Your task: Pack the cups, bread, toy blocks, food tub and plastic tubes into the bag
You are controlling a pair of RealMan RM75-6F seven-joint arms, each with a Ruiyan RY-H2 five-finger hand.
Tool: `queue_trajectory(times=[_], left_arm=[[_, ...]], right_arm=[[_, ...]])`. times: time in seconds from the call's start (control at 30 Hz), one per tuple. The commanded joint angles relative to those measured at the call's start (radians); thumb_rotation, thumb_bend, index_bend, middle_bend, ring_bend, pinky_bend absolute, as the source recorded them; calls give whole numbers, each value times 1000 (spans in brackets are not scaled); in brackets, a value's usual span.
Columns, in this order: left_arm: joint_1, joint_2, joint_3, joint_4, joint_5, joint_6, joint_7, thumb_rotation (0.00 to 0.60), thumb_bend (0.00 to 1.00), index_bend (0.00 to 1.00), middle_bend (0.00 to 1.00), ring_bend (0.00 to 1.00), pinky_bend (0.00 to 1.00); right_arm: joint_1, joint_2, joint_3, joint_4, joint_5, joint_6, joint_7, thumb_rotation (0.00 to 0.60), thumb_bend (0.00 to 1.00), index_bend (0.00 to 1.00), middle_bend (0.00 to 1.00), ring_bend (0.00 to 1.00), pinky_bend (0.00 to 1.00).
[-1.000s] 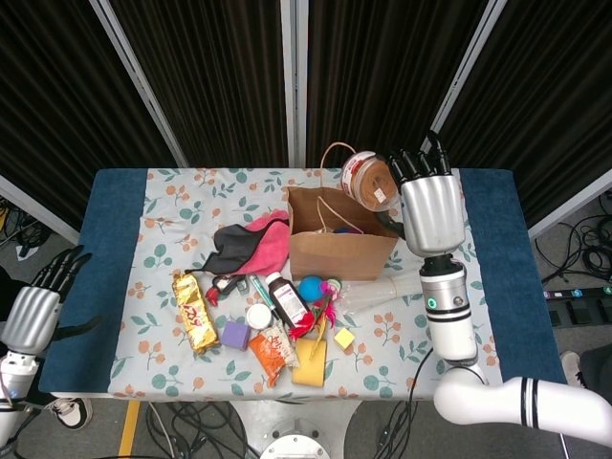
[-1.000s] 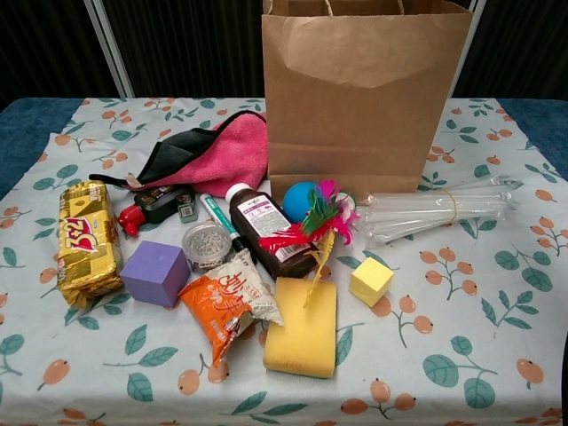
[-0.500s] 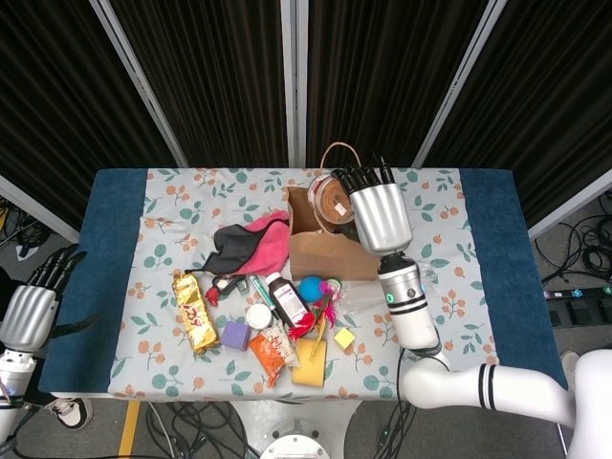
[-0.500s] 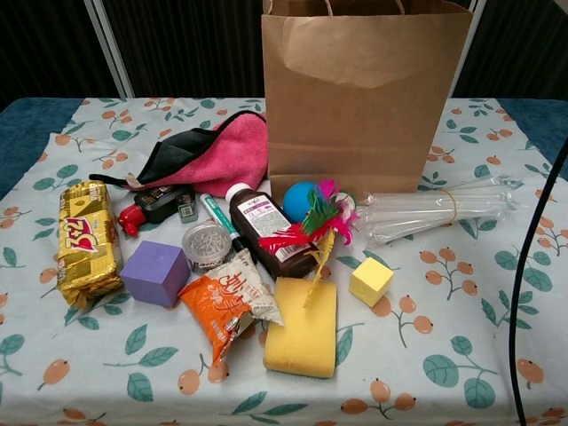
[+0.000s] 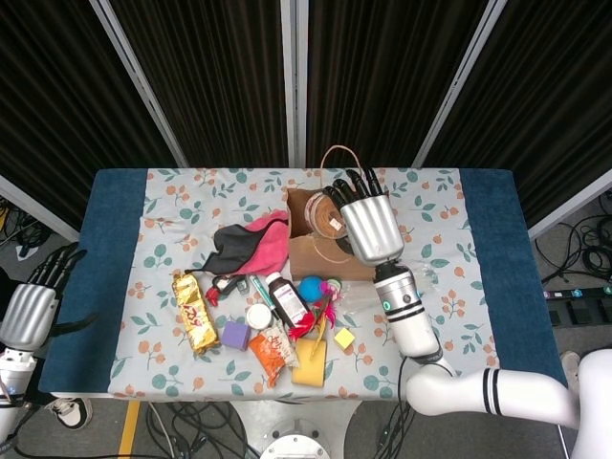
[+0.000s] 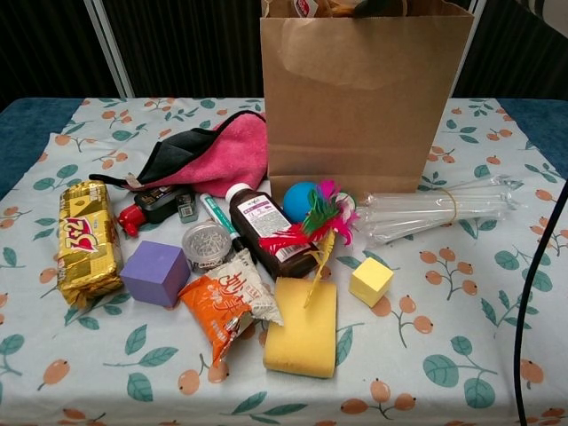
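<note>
My right hand (image 5: 369, 228) grips the clear, brown-filled food tub (image 5: 329, 216) in the mouth of the brown paper bag (image 5: 319, 256); its rim (image 6: 306, 7) shows at the bag's top in the chest view. In front of the bag (image 6: 364, 106) lie the bundled plastic tubes (image 6: 439, 211), a yellow block (image 6: 370, 280), a purple block (image 6: 155, 272) and a gold bread packet (image 6: 86, 238). My left hand (image 5: 31, 308) hangs off the table's left edge, holding nothing, fingers apart. No cups are visible.
A pink and black cloth (image 6: 209, 155), a brown bottle (image 6: 266, 229), a blue ball (image 6: 300, 200) with feathers, a round tin (image 6: 206, 241), an orange snack packet (image 6: 229, 302) and a yellow sponge (image 6: 302, 327) crowd the table in front of the bag.
My right hand has carried the food tub from the bag's right side leftward and down into the bag's mouth. The left hand has barely moved.
</note>
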Motion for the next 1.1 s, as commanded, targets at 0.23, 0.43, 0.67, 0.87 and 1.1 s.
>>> queue_trajectory(times=[0.23,0.43,0.67,0.87,1.1], left_arm=[[-1,4,0,-16,4,6,14,600,31,132,155,84,203],[-3,6,1,-26,7,5,22,600,30,133,155,84,203],[-7,6,2,-35,12,4,30,600,31,133,155,84,203],[-6,7,4,-37,11,4,32,600,31,132,155,84,203],[-7,3,4,-33,11,4,32,600,30,133,155,84,203]], right_arm=[[-11,25,0,-19,-11,14,27,600,0,196,201,58,0],[-40,47,12,-48,-101,77,103,600,0,195,201,64,0],[-155,149,11,-113,-280,223,246,600,0,194,221,79,0],[-331,329,-158,-212,-345,212,322,600,0,270,305,151,85],[-399,355,-360,-142,-356,32,303,600,0,314,334,175,152]])
